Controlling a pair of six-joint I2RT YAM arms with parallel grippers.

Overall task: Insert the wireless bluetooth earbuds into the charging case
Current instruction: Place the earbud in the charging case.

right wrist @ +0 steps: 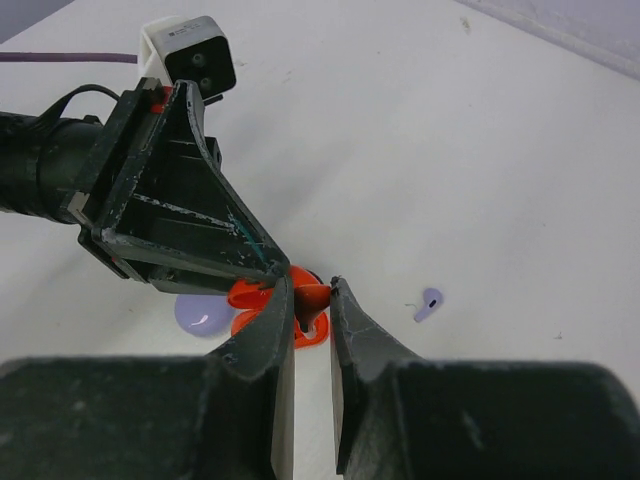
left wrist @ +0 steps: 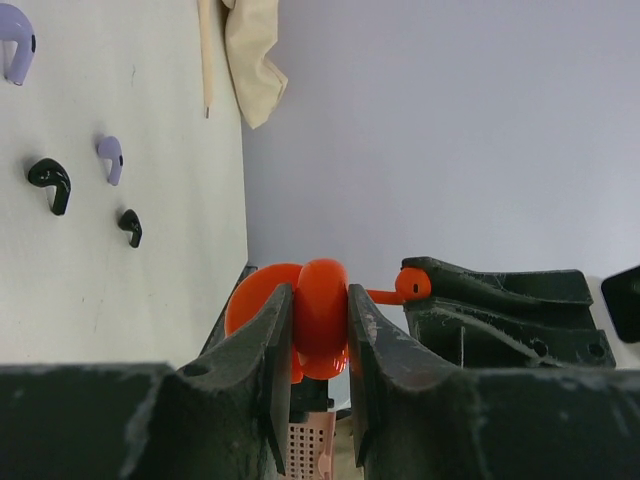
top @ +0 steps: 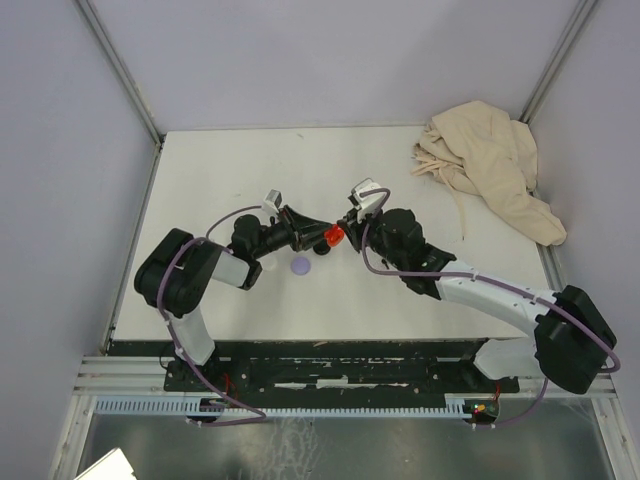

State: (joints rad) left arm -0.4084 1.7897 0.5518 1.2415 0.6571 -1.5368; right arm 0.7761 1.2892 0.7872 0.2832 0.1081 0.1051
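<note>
1. Left wrist view shows a red earbud [left wrist: 411,285] pinched at the very tip of the right gripper [right wrist: 310,290], with its thin stem pointing at the red charging case [left wrist: 322,330] and reaching its edge
2. The red charging case is clamped between the narrow fingers of the left gripper [left wrist: 320,290] and held up off the table [top: 220,170]; it looks open, with one round half showing behind the left finger
3. The right gripper's fingers stand almost together, with a bit of red in the slim gap between them, so it grips the bud
4. The two grippers meet tip to tip over the middle of the table
5. Two lavender earbuds [left wrist: 110,158] and two black earbuds [left wrist: 50,183] lie loose on the table, all apart from one another
6. A lavender disc [top: 301,266] lies flat on the table just beside the left gripper
7. A crumpled beige cloth [top: 490,165] sits at the far right corner
</note>
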